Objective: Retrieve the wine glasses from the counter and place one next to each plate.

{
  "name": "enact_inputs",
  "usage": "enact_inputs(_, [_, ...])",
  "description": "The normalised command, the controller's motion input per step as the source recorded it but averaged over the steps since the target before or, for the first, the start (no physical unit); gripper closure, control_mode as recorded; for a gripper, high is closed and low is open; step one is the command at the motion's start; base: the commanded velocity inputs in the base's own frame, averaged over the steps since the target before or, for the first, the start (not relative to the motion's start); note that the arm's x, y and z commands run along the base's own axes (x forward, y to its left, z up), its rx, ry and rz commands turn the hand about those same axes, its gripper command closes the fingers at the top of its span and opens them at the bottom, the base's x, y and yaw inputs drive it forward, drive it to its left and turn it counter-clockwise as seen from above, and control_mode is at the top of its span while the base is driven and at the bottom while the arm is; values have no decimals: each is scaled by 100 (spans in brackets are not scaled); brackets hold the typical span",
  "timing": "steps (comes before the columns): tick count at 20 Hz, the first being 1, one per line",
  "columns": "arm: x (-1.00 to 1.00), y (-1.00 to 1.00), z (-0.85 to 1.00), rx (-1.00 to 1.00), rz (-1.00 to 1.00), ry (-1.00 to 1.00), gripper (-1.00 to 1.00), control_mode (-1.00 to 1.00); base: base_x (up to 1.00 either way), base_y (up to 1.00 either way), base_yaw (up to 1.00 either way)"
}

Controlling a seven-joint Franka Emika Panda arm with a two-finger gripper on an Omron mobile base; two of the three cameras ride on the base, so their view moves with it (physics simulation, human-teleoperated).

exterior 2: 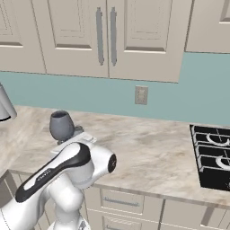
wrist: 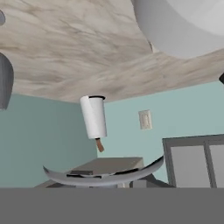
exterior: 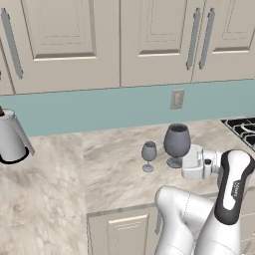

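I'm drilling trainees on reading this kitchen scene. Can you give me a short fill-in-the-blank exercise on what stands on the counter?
1. The number of wine glasses standing on the counter is ____.
2. The wall behind the counter is coloured ____.
3. On the wall above the glasses sits an electrical ____.
4. The smaller glass stands to the ____ of the bigger one in the left base view.

Missing words: two; teal; outlet; left

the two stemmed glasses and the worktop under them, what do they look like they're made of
Wider-bowled wine glass and smaller wine glass: opaque grey-blue glass or plastic, since the counter doesn't show through the bowls. Counter: polished stone, probably marble or a marble-look surface, judging by the beige veining and smooth flat face.
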Motion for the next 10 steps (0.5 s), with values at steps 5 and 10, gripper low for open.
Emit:
enact_inputs(5, [-9,0,0,0,0,0,100,-100,0,0,0])
enact_inputs(10, [0,0,0,0,0,0,100,100,-66,0,9])
